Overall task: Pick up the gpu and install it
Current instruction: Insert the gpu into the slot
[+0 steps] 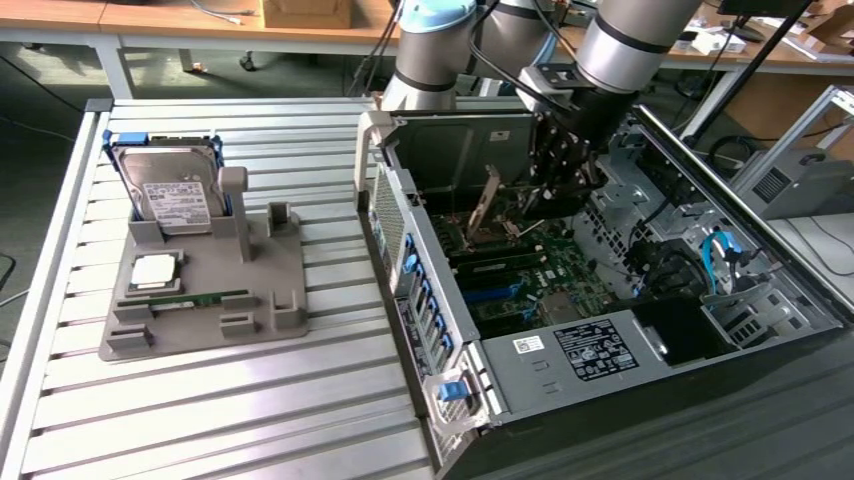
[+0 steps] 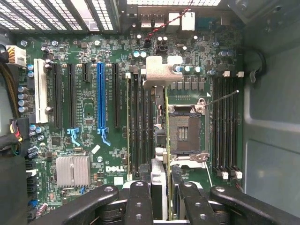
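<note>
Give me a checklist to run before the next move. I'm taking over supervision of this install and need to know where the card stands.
1. gpu gripped by the end effector: ok, it is clamped edge-on between the fingers.
2. Card inside the open case: ok, it hangs over the motherboard.
3. Card lined up over the blue slot: not ok, it sits over the area beside the CPU socket.
4. Blue slot free: ok, nothing is plugged into it.
5. Card seated: not ok, it is in no slot.
6. Slot latch position: cannot tell.
</note>
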